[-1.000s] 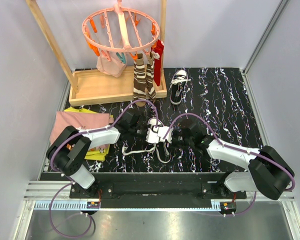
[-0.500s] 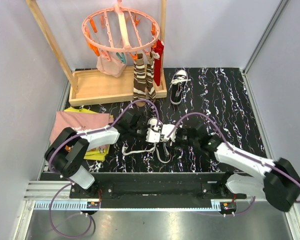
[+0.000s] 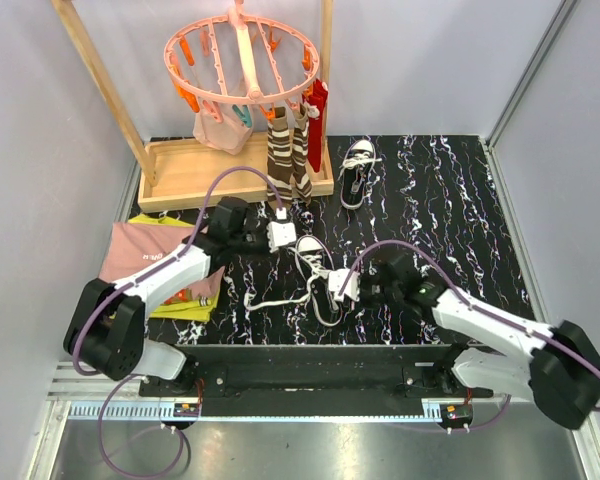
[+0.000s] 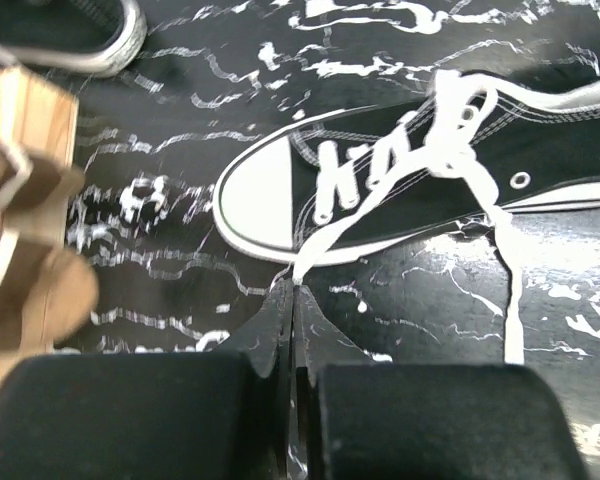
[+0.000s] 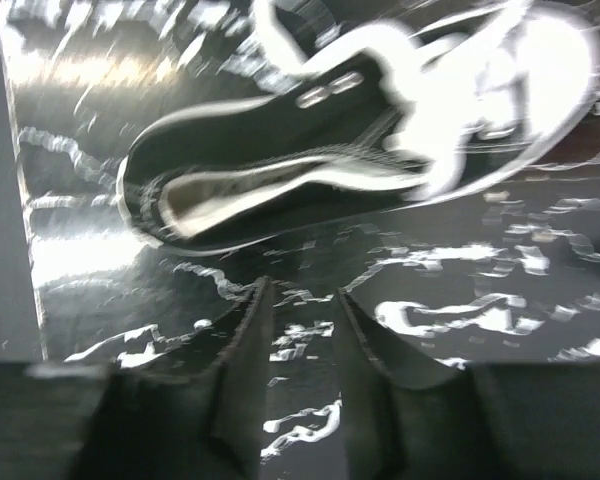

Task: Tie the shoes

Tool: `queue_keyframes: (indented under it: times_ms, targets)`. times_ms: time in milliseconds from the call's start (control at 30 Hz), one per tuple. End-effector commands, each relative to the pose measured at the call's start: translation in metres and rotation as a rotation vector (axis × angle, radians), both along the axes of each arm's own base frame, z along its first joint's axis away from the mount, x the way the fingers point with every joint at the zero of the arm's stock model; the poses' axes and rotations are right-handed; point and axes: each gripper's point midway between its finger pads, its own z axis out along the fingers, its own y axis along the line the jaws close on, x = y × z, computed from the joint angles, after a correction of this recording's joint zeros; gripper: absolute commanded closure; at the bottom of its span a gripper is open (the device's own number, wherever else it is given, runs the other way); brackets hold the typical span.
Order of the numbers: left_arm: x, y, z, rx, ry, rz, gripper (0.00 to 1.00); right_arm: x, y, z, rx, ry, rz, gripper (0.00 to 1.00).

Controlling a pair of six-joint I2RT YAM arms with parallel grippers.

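The nearer shoe (image 3: pixel 313 258) lay mid-counter (image 3: pixel 450 200) with its laces untied. The second shoe (image 3: pixel 357 168) sat well apart, beside the wooden tray (image 3: pixel 210 170). One lace (image 4: pixel 380 200) ran from the eyelets, past the toe cap, into the left end effector (image 4: pixel 292 290), whose fingers were pressed together on it. The right end effector (image 5: pixel 300 300) hung near the heel, fingers apart and empty.

Judged step: drawing the strands out for the first crossing. To do this well, the left should hold a low, even tension without dragging the shoe. The right should take the loose strand (image 3: pixel 270 300) near its free end and pinch it squarely.
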Motion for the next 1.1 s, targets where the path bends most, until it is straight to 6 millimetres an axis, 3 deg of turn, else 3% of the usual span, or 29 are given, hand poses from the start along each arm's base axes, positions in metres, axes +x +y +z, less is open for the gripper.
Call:
queue_keyframes:
  times_ms: [0,167,333,633,733,867,1033,1067]
  targets:
    - [0.004,0.001,0.036,-0.086,0.028,0.059,1.0,0.002,0.009,-0.013,-0.065,0.005,0.117,0.65]
    - [0.0,0.0,0.041,-0.122,0.086,0.093,1.0,0.001,0.022,-0.031,-0.089,0.061,0.2,0.68]
    - [-0.002,-0.003,0.05,-0.149,0.13,0.114,1.0,0.002,0.043,-0.024,-0.05,0.101,0.231,0.69]
    - [0.0,-0.016,0.083,-0.241,0.193,0.124,1.0,-0.009,0.057,-0.018,-0.031,0.112,0.245,0.67]
    - [0.001,-0.02,0.089,-0.259,0.21,0.114,1.0,0.001,0.053,-0.004,-0.012,0.093,0.161,0.63]
    - [0.006,-0.022,0.09,-0.278,0.232,0.139,1.0,0.012,0.046,0.044,0.116,0.076,0.033,0.56]
    - [0.016,-0.016,0.078,-0.274,0.316,0.216,1.0,0.011,0.058,0.092,0.241,0.112,-0.005,0.33]
    - [0.018,-0.014,0.071,-0.268,0.347,0.235,1.0,0.011,0.062,0.089,0.233,0.148,-0.006,0.29]
